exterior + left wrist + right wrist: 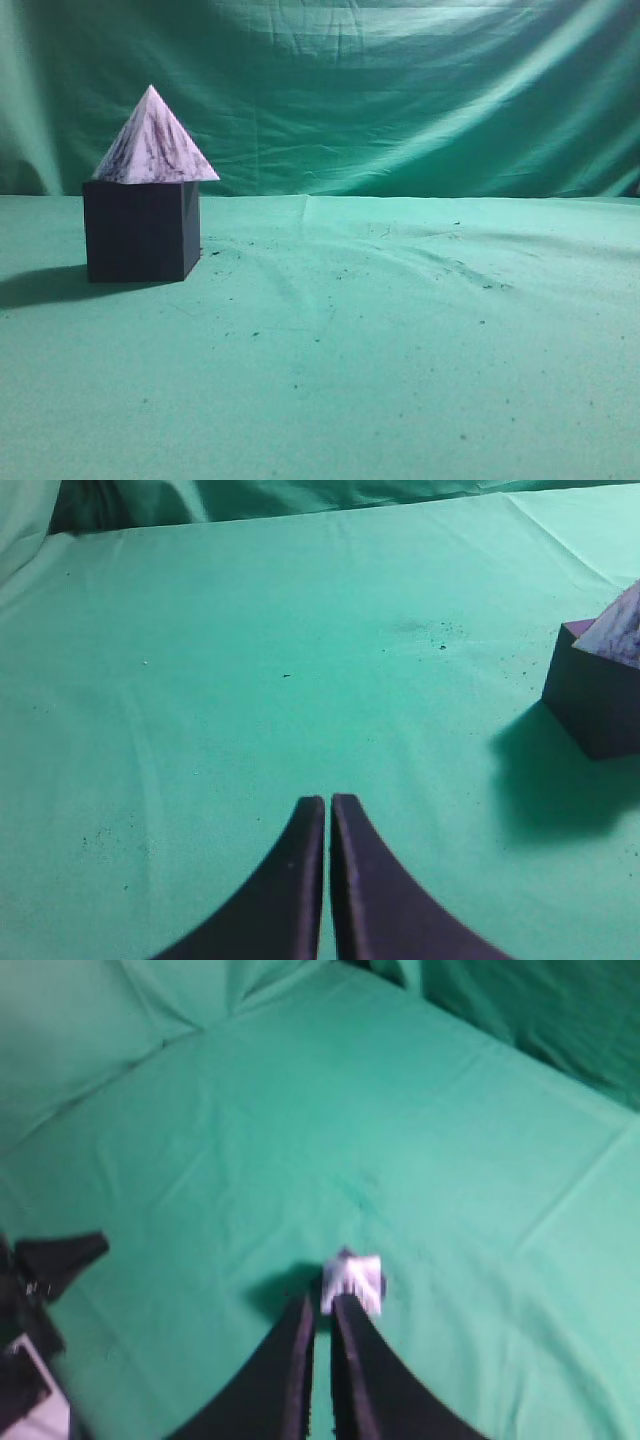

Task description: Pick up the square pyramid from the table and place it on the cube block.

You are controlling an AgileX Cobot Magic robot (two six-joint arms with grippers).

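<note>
The marbled white-lilac square pyramid (152, 145) sits upright on top of the dark cube block (140, 230), at the left of the green table (400, 350). No gripper shows in the exterior view. In the left wrist view the cube block (595, 695) with a corner of the pyramid (622, 630) is at the right edge, well apart from my left gripper (328, 802), which is shut and empty. The right wrist view is blurred and looks down on the pyramid (353, 1282) from high above. My right gripper (325, 1305) is shut with a thin gap and empty, clear of the pyramid.
A green cloth backdrop (400, 90) hangs behind the table. Dark machine parts (30, 1290) show at the lower left of the right wrist view. The cube casts a shadow (40, 285) to its left.
</note>
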